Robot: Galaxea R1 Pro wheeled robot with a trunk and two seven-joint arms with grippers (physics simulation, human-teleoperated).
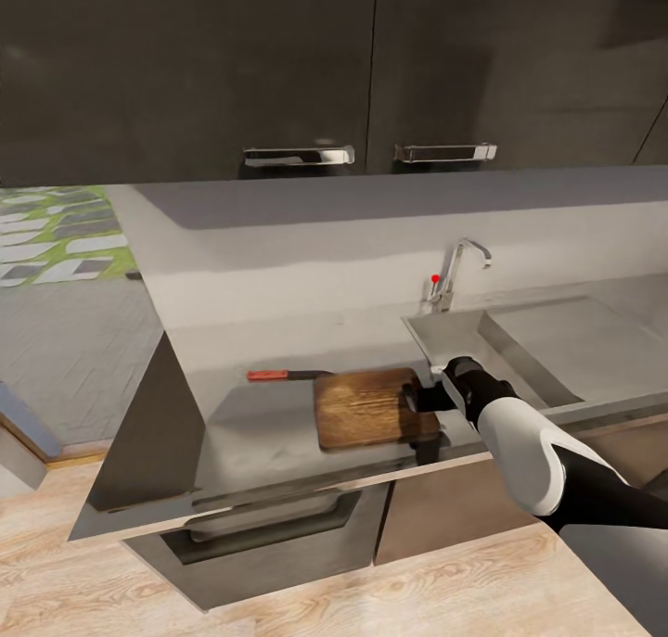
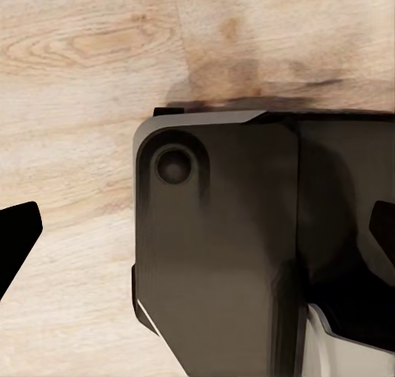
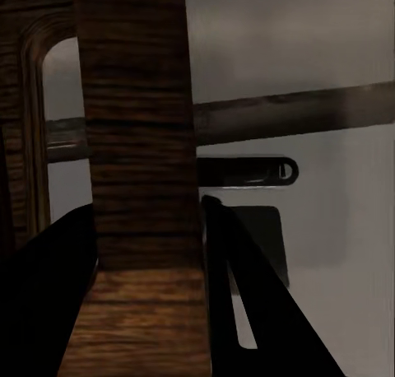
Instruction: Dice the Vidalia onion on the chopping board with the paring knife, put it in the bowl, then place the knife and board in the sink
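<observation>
Right arm (image 1: 533, 452) — glossy white shell over the forearm, black cuff and wrist segments, dark lower sleeve. Right tool (image 3: 148, 253) — flat matte-black fingers. Left wrist view: dark glossy housing (image 2: 222, 245), rounded corner, round recessed screw at 10 o'clock, white trim.

text: none readable | labels: none | brands: none | numbers: none | signs: none | checked on: chopping board (image 1: 371, 407), paring knife (image 1: 283, 375), sink (image 1: 547, 345), cabinet doors (image 1: 278, 71)

Dark wall cabinets (image 1: 278, 62), pale wood floor (image 1: 445, 591), paving slabs and grass outdoors.
</observation>
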